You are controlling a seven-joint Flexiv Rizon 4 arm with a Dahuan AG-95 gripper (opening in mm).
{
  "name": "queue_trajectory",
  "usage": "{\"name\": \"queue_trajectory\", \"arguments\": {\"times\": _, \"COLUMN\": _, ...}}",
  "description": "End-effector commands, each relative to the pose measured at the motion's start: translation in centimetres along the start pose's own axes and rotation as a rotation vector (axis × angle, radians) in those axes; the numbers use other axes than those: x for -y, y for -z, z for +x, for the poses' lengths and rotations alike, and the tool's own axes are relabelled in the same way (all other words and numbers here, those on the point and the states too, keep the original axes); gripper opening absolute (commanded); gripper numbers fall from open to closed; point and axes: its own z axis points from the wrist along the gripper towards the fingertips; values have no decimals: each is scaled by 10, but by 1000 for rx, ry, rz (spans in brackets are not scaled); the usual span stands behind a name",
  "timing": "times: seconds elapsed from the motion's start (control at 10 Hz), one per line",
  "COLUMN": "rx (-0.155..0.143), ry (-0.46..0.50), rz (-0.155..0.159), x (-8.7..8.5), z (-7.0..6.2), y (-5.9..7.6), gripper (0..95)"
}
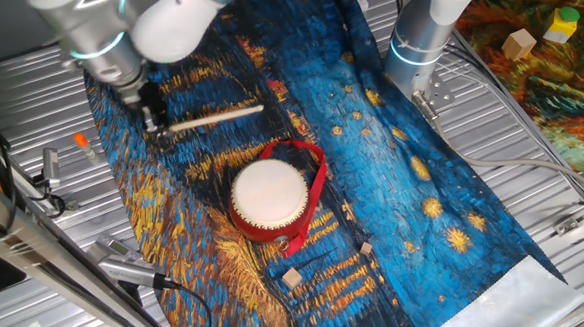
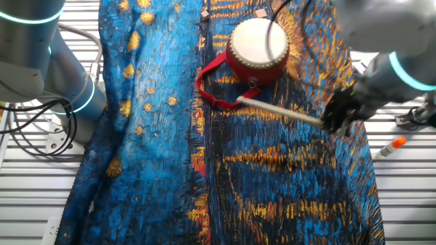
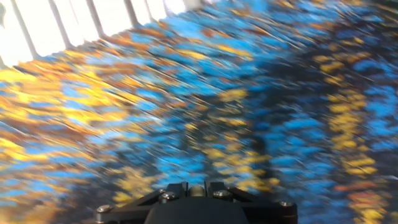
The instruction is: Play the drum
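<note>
The drum (image 1: 268, 197) has a red body, a cream-white skin and a red ribbon strap (image 1: 318, 185). It stands on the blue and yellow painted cloth (image 1: 411, 190), and shows in the other fixed view too (image 2: 257, 41). My gripper (image 1: 154, 122) is to the drum's left, low over the cloth, shut on one end of a thin wooden stick (image 1: 219, 116). The stick's free end points right, past the back of the drum, above the strap (image 2: 279, 111). The hand view is motion-blurred. It shows only cloth and some of the metal table beyond the gripper (image 3: 198, 186).
Two small wooden blocks (image 1: 291, 277) (image 1: 366, 249) lie on the cloth near the drum. An orange-capped marker (image 1: 81, 142) lies on the metal table beside the gripper. A second arm's base (image 1: 419, 40) stands at the back. Toy blocks (image 1: 562, 25) sit on another cloth, far right.
</note>
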Motion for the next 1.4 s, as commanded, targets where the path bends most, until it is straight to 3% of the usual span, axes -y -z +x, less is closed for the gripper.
{"name": "queue_trajectory", "arguments": {"times": 0.1, "rx": -2, "ry": 2, "rz": -12, "x": -16, "z": -5, "y": 11, "gripper": 0}}
{"name": "queue_trajectory", "arguments": {"times": 0.3, "rx": -7, "ry": 3, "rz": -17, "x": -34, "z": -11, "y": 16, "gripper": 0}}
{"name": "queue_trajectory", "arguments": {"times": 0.8, "rx": 1, "ry": 3, "rz": -16, "x": -89, "z": -5, "y": 7, "gripper": 0}}
{"name": "queue_trajectory", "arguments": {"times": 1.4, "rx": -1, "ry": 7, "rz": -41, "x": -121, "z": 8, "y": 3, "gripper": 0}}
